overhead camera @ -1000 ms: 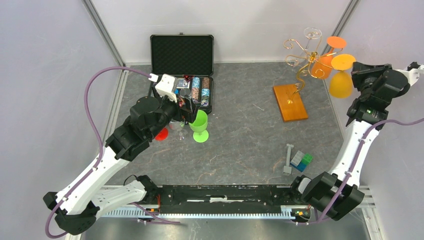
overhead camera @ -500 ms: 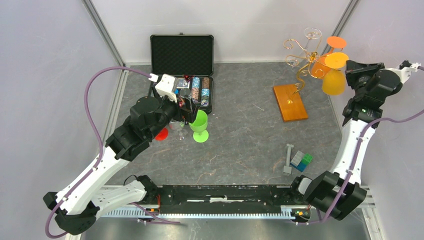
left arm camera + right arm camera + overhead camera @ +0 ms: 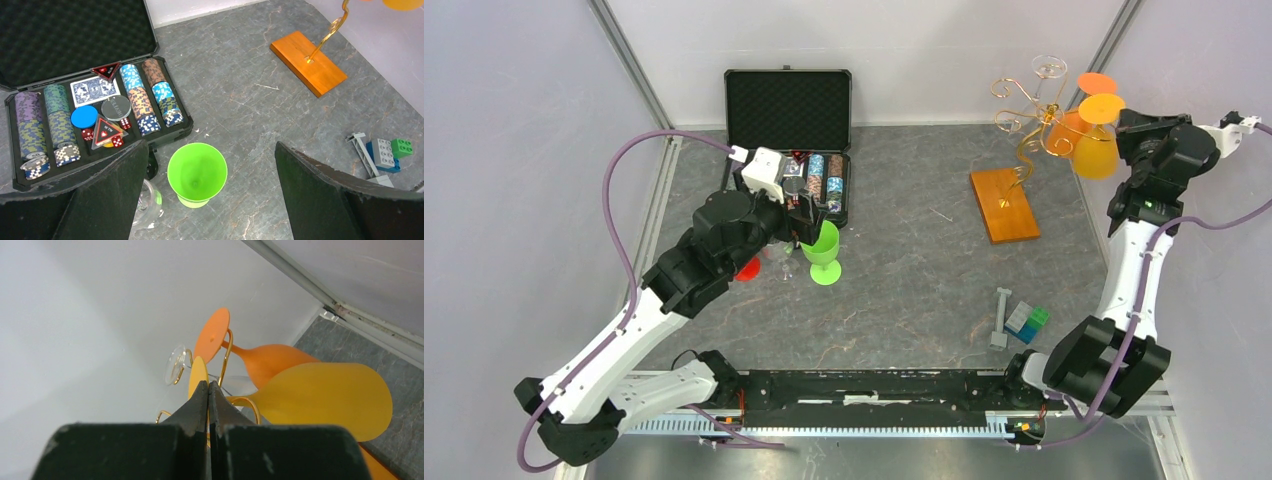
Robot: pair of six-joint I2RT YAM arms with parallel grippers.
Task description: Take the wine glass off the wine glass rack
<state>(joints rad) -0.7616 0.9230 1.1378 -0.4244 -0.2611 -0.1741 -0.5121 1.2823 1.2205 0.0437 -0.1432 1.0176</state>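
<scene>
Yellow glass [image 3: 320,395] in closed right gripper [image 3: 207,386]

Beside wine glass rack [image 3: 1004,205], yellow wine glass [image 3: 1096,152]; green glass [image 3: 823,246] near black case [image 3: 790,108].

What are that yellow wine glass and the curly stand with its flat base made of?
The yellow wine glass looks like plastic: opaque, evenly coloured, with only a soft sheen. The stand's curled arms look like thin metal wire with a shiny gold finish. Its base seems to be wood, orange-brown and smooth, perhaps varnished; the grain is too faint to confirm.
</scene>
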